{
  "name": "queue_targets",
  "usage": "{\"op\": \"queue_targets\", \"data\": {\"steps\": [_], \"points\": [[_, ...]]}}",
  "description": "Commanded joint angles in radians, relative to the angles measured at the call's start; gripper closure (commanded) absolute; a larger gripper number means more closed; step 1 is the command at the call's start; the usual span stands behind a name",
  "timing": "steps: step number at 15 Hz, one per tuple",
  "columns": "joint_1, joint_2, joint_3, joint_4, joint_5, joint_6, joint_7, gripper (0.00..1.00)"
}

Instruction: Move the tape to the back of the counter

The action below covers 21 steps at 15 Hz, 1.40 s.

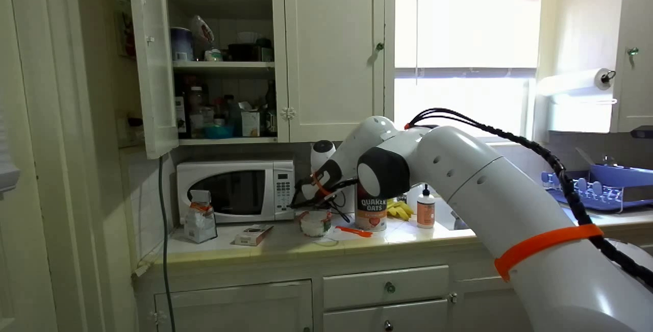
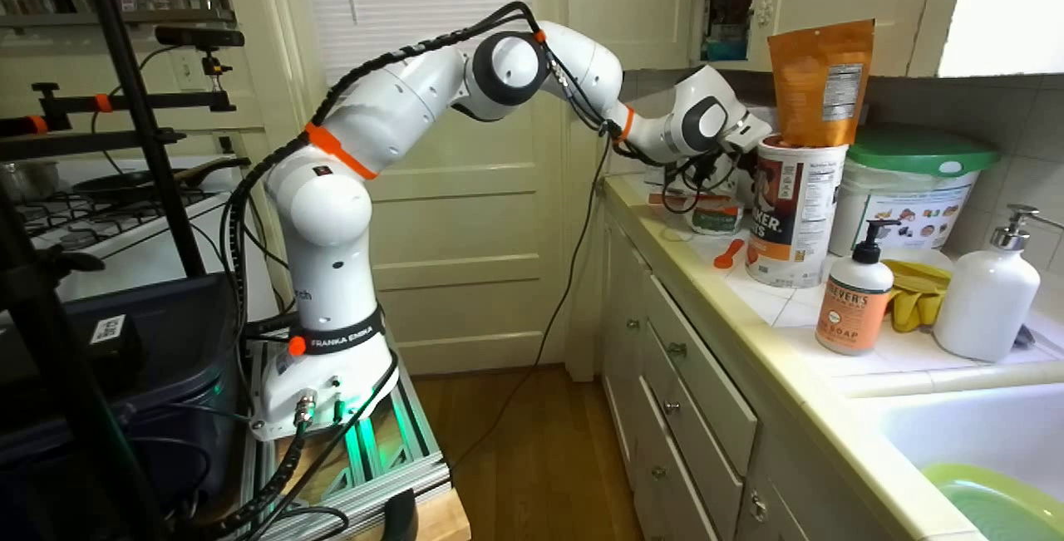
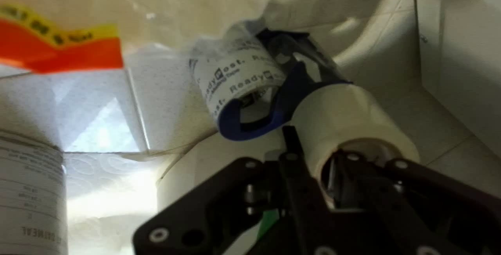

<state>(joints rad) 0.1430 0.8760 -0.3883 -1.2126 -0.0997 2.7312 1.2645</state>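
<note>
Down at the claw (image 3: 315, 143), a narrow grip, seemingly pinching the tape (image 3: 348, 110) by its roll wall: one finger inside the core, one outside! A blue dispenser (image 3: 295, 90) adjoins, a clear packet (image 3: 168, 16) just past it, an oats can (image 3: 29, 200) farther off. Touching the counter (image 3: 164, 114) or lifted? Can't tell. Gripping looks done; settling it at the back and releasing remain, I'd say.

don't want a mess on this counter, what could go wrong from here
The gripper seems to straddle just one side of the tape, so it might twist or slip. Its blue dispenser overlaps the see-through package in the wrist view and could snag. The orange pouch atop the nearby oats canister could topple if bumped.
</note>
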Motion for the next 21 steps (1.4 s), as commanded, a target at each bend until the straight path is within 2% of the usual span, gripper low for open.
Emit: {"op": "queue_targets", "data": {"steps": [1,5,10,16,21], "points": [[0.026,-0.004,-0.025,0.025,-0.011,-0.089,0.078,0.96],[0.041,-0.03,-0.03,0.028,-0.024,-0.144,0.153,0.96],[0.041,-0.048,-0.025,0.068,-0.047,-0.293,0.257,0.96],[0.003,-0.049,0.026,0.13,-0.059,-0.455,0.324,0.96],[-0.038,-0.034,0.081,0.156,-0.04,-0.466,0.313,0.96]]}}
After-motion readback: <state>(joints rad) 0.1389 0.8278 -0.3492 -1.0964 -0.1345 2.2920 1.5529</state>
